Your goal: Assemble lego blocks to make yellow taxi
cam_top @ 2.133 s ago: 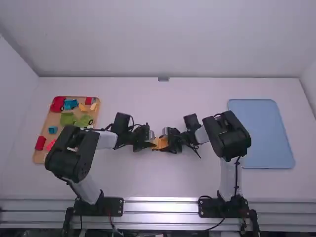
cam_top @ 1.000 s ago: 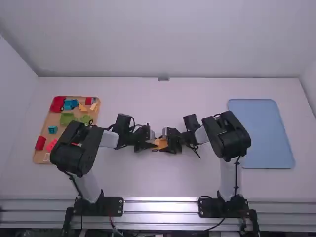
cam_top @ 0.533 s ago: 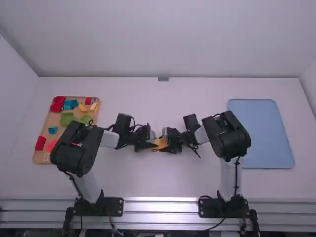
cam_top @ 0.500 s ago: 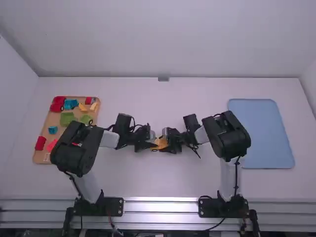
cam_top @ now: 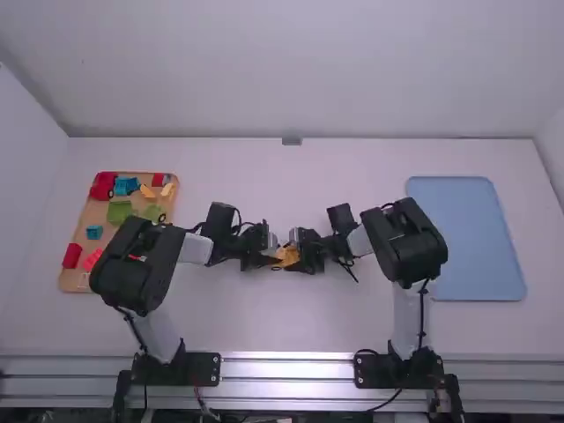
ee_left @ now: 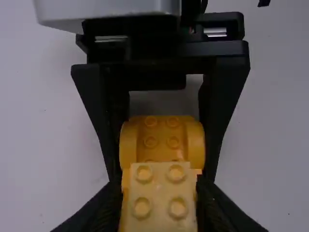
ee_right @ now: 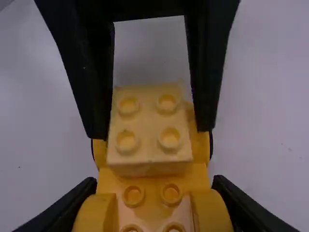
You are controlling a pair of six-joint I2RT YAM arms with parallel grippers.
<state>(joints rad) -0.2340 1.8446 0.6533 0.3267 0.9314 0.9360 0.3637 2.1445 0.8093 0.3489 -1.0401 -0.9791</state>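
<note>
Near the table's middle, my left gripper (cam_top: 270,256) and my right gripper (cam_top: 300,256) face each other at the yellow car base (cam_top: 287,256). In the left wrist view, the left gripper (ee_left: 159,198) is opening around a pale yellow 2x2 block (ee_left: 160,193), studs facing up. The block sits over the middle of the car base (ee_left: 161,137), close against it; whether it is pressed fully down I cannot tell. In the right wrist view, the right gripper (ee_right: 153,193) grips the car base (ee_right: 152,195) at its rounded fenders, with a black wheel edge showing beyond.
At the left lies a wooden tray (cam_top: 77,280) with red, blue, green and yellow pieces, partly covered by the left arm. A blue tray (cam_top: 471,238) lies at the right, beside the right arm.
Compared with the oldest frame, the left arm's elbow has shifted slightly right and its gripper's angle changed a little, uncovering a red piece on the wooden tray. The right arm has kept still.
</note>
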